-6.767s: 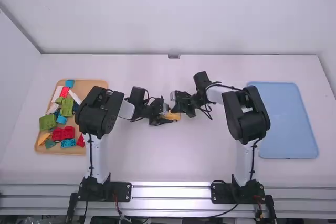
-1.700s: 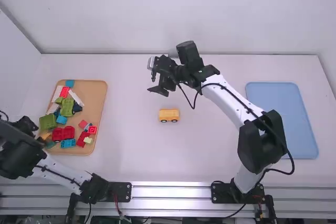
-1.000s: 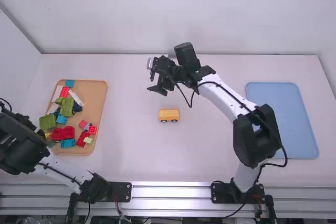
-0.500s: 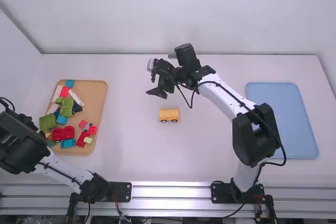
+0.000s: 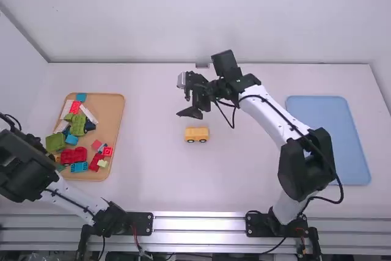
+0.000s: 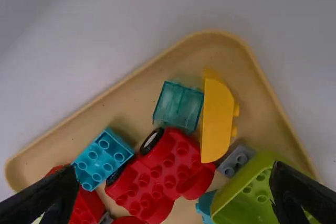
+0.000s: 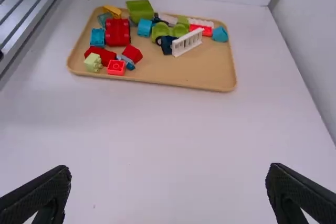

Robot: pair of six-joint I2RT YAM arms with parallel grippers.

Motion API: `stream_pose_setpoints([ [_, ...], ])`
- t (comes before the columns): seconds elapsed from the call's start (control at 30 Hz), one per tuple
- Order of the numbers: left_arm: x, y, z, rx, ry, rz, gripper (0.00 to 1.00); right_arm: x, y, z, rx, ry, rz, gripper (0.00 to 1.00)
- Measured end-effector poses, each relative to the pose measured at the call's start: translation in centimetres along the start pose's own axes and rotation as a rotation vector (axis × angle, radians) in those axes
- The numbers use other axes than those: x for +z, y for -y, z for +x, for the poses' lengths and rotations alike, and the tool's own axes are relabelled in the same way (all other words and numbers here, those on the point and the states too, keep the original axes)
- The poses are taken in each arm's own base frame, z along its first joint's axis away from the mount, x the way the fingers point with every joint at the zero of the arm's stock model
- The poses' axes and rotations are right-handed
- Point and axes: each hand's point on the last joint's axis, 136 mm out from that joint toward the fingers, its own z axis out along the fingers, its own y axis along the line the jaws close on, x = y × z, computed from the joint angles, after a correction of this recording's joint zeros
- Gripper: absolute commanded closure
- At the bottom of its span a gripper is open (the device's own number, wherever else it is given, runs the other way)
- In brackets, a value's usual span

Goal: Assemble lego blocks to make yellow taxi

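A yellow block body on dark wheels (image 5: 197,134) rests on the middle of the table, untouched. The left gripper (image 5: 39,145) is over the tray's near-left part. Seen from its wrist, the left gripper (image 6: 176,173) is open above a curved yellow brick (image 6: 218,120), which stands beside a clear teal block (image 6: 178,106) and a red wheeled piece (image 6: 157,174). Beyond the yellow body, the right gripper (image 5: 188,104) hangs over the table. In its wrist view the right gripper (image 7: 170,174) is open, nothing between its fingers.
A tan tray (image 5: 113,114) at the left holds several loose bricks, including a green bin-like piece (image 5: 55,142) and a white fence piece (image 7: 187,42). A blue tray (image 5: 330,139) lies at the right. A wall (image 5: 208,16) runs along the table's far edge.
Both grippers were at the yellow body earlier and have since parted from it. The left arm swung over to the tan tray; the right gripper drew back beyond the body and has lately shifted slightly right.
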Motion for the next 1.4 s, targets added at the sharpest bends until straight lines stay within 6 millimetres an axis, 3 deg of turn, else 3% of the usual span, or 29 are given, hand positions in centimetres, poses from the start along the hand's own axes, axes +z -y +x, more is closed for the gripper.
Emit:
stream_pose_setpoints([
  [0.1, 0.0, 0.0, 0.0, 0.002, 0.0, -0.001, 0.0, 0.0, -0.1, 0.1, 0.0, -0.002, -0.003, 0.01],
  [0.33, 0.0, 0.7, 0.0, 0.006, 0.001, 0.027, 0.12, 0.0, -0.2, 0.2, 0.003, -0.007, -0.008, 0.01],
  [0.53, 2.1, 2.6, 0.7, 0.083, -0.022, 0.052, 0.19, 0.0, -0.2, 0.2, 0.001, -0.007, -0.008, 0.02],
  [0.97, 3.1, 2.8, 1.0, 0.13, -0.014, 0.055, 0.26, 0.0, -0.2, 0.2, 0.001, -0.007, -0.008, 0.02],
  [1.13, 4.4, 2.2, 1.4, 0.112, -0.016, 0.048, 0.22, 0.0, -0.1, 0.3, 0.003, -0.014, -0.002, 0.01],
  [1.4, 4.6, 2.4, 1.5, 0.095, -0.014, 0.056, 0.33, 0.0, -0.1, 0.4, 0.002, -0.019, 0.002, 0.01],
])
